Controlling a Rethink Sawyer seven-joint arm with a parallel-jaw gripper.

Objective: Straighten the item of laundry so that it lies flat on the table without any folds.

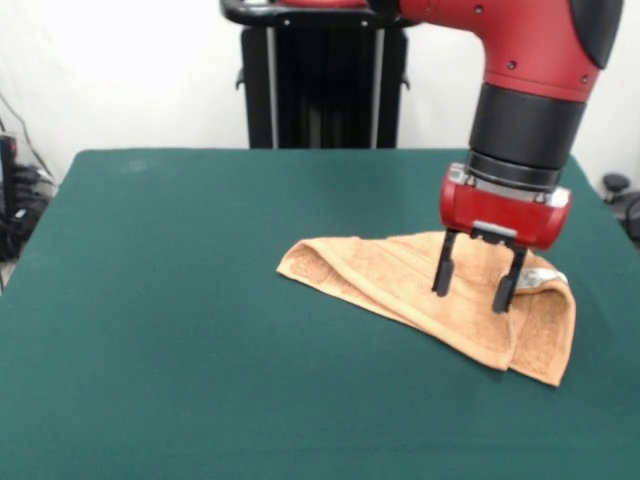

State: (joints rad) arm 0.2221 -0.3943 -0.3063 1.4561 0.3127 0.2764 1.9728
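Note:
The orange-tan terry towel (400,285) lies folded over on the dark green table (180,300), right of centre, in a rough triangle. A doubled flap sits at its right end, and a small white tag (545,278) shows there. My gripper (475,293) hangs at a slight tilt from the red and black arm over the towel's right half. Its two black fingers (443,272) are spread apart, with their tips well above the cloth. Nothing is held between them.
The black pedestal (322,80) stands at the table's far edge. Cables and dark equipment (15,195) sit beyond the left edge, and a dark object (620,195) lies off the right edge.

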